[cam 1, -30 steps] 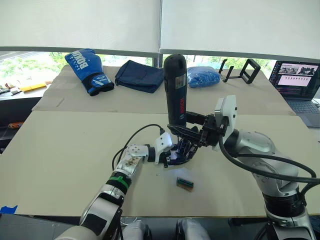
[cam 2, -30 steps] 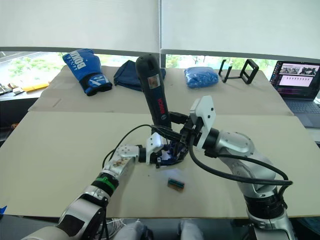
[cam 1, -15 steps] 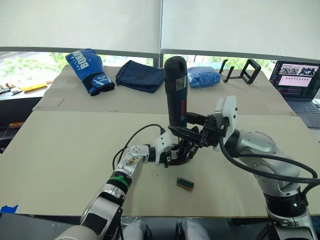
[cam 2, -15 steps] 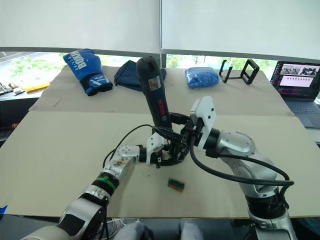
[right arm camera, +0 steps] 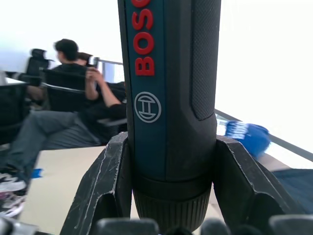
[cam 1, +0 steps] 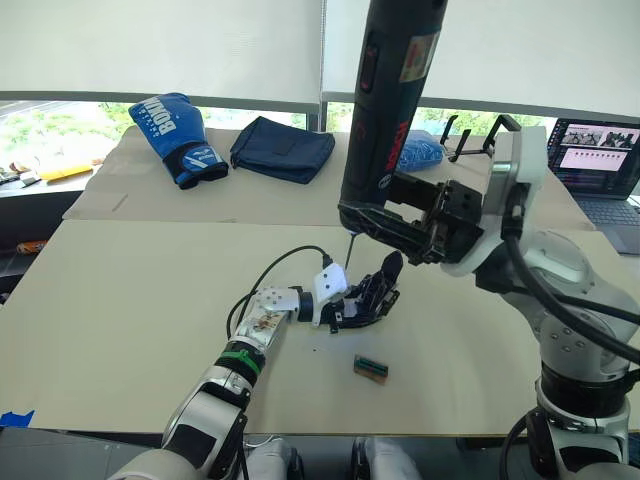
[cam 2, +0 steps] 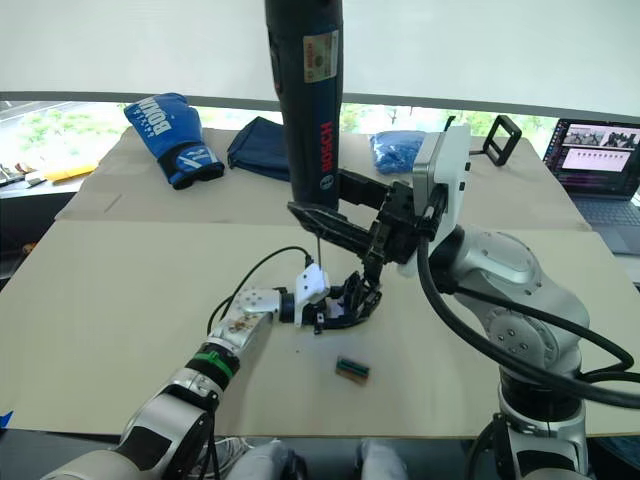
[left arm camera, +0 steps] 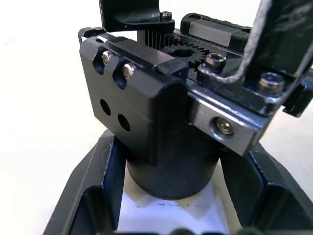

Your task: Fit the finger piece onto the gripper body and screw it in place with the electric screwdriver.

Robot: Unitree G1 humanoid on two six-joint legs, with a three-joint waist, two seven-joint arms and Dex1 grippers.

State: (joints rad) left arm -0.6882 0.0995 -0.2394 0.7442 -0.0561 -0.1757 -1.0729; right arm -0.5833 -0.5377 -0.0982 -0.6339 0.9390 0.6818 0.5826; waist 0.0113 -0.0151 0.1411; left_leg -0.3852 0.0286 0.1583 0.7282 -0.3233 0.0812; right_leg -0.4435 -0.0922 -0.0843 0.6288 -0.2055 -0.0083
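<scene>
The table (cam 1: pixel 130 300), a wide beige surface, carries everything. Along its far edge lie a blue boxing glove (cam 1: pixel 177 140) toward the left corner, a folded dark blue cloth (cam 1: pixel 283 150) beside it, a blue bundle (cam 2: pixel 400 152) near the middle, a black stand (cam 1: pixel 480 140) and an open laptop (cam 1: pixel 597 160) at the far right corner.

The electric screwdriver (cam 1: pixel 390 110) stands upright above the middle of the table, its thick black body rising out of the top of the head views, its thin metal bit pointing down at the gripper body without visibly touching it. The right gripper (cam 1: pixel 395 225) is clamped around the tool's lower end: in the right wrist view its two black fingers (right arm camera: pixel 110 181) press against either side of the barrel just above the knurled collar.

The left gripper (cam 1: pixel 345 305) lies low on the table near its middle, with its fingers closed on the round base of the gripper body (cam 1: pixel 368 298). The left wrist view shows both fingers (left arm camera: pixel 93 196) hugging the black cylinder, above which sit the block with its screws, a small gear and a toothed rack. The gripper body rests on or just over the tabletop, leaning away from the left wrist, with a pointed black finger piece (cam 1: pixel 390 268) sticking up from it and slanting right, away from the screwdriver bit.

A small green-and-tan block (cam 1: pixel 369 367) lies on the table nearer the front edge, just apart from the gripper body.
</scene>
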